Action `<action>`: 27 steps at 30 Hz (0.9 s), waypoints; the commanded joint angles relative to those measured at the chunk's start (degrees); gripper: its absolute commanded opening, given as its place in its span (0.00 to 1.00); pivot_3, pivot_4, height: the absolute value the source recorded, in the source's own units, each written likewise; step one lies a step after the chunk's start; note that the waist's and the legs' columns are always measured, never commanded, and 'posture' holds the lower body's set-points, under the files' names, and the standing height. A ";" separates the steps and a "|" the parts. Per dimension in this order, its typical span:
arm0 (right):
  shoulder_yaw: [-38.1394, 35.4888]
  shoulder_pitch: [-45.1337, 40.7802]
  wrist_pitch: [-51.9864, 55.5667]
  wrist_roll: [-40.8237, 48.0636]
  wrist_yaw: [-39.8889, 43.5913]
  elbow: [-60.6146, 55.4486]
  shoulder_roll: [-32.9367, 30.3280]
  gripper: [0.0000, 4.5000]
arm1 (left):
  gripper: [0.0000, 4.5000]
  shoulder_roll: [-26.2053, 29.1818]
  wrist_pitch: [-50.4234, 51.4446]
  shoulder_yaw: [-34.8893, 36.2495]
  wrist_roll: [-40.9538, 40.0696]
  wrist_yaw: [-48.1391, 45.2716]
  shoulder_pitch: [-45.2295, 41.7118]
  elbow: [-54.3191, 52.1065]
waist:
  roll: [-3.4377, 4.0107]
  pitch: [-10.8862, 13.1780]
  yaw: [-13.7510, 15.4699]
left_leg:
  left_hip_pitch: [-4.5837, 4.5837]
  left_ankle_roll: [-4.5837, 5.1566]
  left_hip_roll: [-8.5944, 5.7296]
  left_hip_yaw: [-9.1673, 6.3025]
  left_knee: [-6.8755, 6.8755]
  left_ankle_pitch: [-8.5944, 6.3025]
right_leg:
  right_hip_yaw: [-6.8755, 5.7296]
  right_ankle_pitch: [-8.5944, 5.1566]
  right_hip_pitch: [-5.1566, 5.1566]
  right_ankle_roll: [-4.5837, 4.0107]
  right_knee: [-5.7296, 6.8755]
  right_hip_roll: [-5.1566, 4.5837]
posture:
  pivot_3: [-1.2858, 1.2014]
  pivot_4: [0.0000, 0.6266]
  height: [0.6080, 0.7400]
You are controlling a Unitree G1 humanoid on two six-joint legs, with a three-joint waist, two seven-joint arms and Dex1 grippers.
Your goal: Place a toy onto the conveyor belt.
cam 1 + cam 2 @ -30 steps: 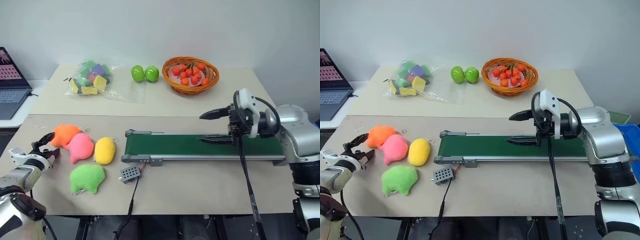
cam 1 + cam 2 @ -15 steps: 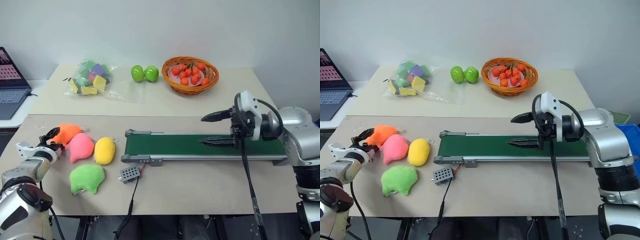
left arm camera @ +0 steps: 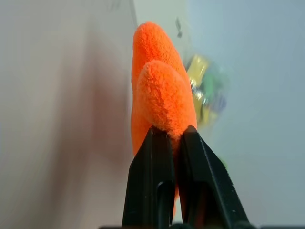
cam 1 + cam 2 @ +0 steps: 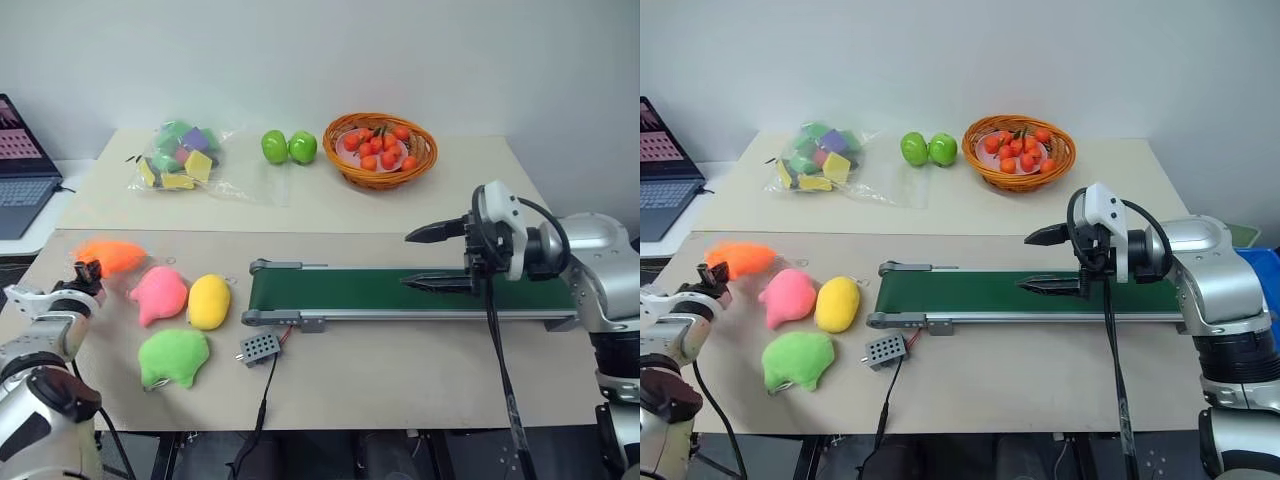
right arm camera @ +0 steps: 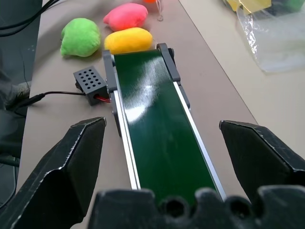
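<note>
— What can't you make out?
— In the left wrist view the toy (image 3: 159,102) is partly hidden where the black fingers (image 3: 151,188) pinch it, and the bag (image 3: 206,93) behind it is a blur.
— Anything cut off?
— The laptop (image 4: 22,165) at the left edge, and the conveyor belt (image 5: 159,138) passes under the right gripper (image 5: 176,157).

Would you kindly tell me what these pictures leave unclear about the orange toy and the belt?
- Orange toy, left wrist view: lower part hidden by left gripper fingers.
- Conveyor belt, head views: right end covered by right gripper and arm.
- Bag of blocks: contents blurred by plastic.
</note>
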 commanded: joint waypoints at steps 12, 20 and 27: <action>-1.27 0.24 -2.66 0.24 -1.17 -0.49 1.53 1.00 | 0.01 -9.90 -25.21 -40.40 31.27 -7.91 -12.58 -31.04 | -0.01 -0.02 0.97 | -0.15 -0.06 -0.15 0.01 0.01 0.03 | 0.04 0.15 0.15 0.23 -0.14 -0.05 | 0.52 0.24 0.99; -1.89 1.90 -2.99 0.46 -2.45 -1.23 1.35 1.00 | 0.01 -12.17 -32.49 -54.65 41.81 -13.60 -3.10 -54.14 | -0.01 -0.01 -0.46 | -0.53 -0.14 -0.11 0.01 0.04 0.08 | 0.11 0.17 -0.25 0.25 -0.18 -0.02 | 0.52 0.24 0.99; -1.98 2.82 -2.98 0.65 -3.68 -2.07 1.62 1.00 | 0.01 -1.93 -61.30 -65.18 65.22 -11.36 3.44 -59.47 | 0.00 -0.01 -0.07 | -0.35 0.01 -0.12 0.03 0.07 0.00 | 0.15 0.18 -0.11 0.26 -0.20 -0.02 | 0.52 0.24 0.99</action>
